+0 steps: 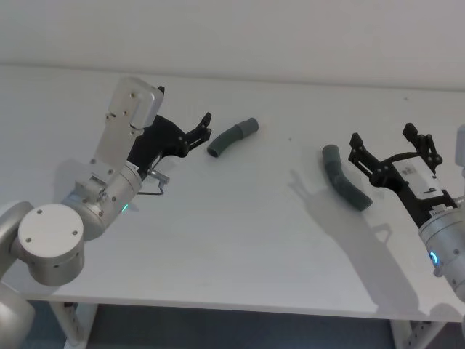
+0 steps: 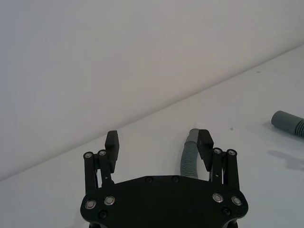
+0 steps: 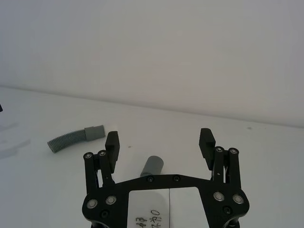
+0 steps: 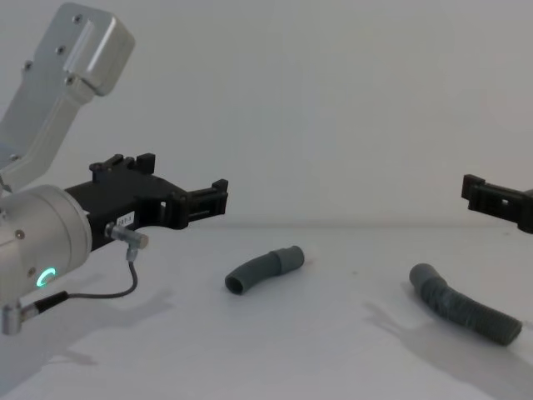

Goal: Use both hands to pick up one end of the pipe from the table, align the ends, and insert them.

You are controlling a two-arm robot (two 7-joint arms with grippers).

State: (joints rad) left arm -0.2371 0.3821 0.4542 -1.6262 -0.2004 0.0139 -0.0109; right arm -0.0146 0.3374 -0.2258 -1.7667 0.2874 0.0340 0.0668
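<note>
Lab; plain white table (image 1: 240,247), blank wall (image 1: 232,29)

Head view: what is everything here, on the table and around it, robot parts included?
Table: one, white, under everything.
Short hose: one, dark grey, lying left of the long hose.
Long hose: one, dark grey, lying on the right.
Left gripper: one, black, open, beside the short hose.
Right gripper: one, black, open, beside the long hose.
Left arm: one, silver, near left.
Right arm: one, silver, near right.

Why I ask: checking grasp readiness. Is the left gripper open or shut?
Open. The left gripper has its fingers wide apart, closed on nothing; the shorter pipe piece lies ungripped nearby.
</note>
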